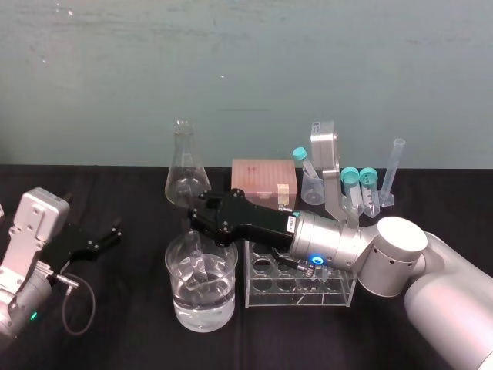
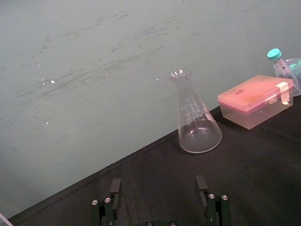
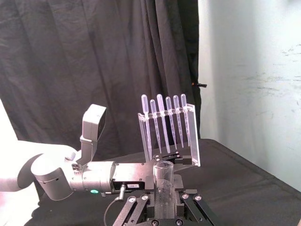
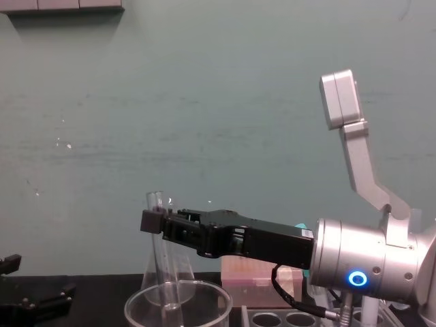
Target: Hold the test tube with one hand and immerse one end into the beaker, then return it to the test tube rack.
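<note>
Head view: the right gripper (image 1: 194, 217) pinches the long, slim, clear glass test tube (image 1: 199, 256) near its upper end. The tube's round bottom is down inside the wide, clear glass beaker (image 1: 176, 271) of clear liquid, though I cannot tell whether the tip is under the surface. The pale translucent plastic test tube rack (image 1: 300, 291) stands just beside the beaker at its 3 o'clock, and the conical glass flask (image 1: 185, 166) stands at 12. The left gripper (image 1: 106, 233) rests well apart at 9. Left wrist view: that gripper's fingers (image 2: 115, 188) are spread on nothing above the black tabletop (image 2: 141, 174). Right wrist view: the test tube (image 3: 163, 183) shows side-on, clamped between black fingers. Chest view: the tube (image 4: 161, 262) hangs nearly upright, near the beaker's thick rim (image 4: 133, 306). It is likely light, stiff, wet-slick and brittle (glass on glass chips easily). It probably wants a straight lift clear of the rim, then a short swing toward 3 o'clock, where the rack holes leave ample slack.
</note>
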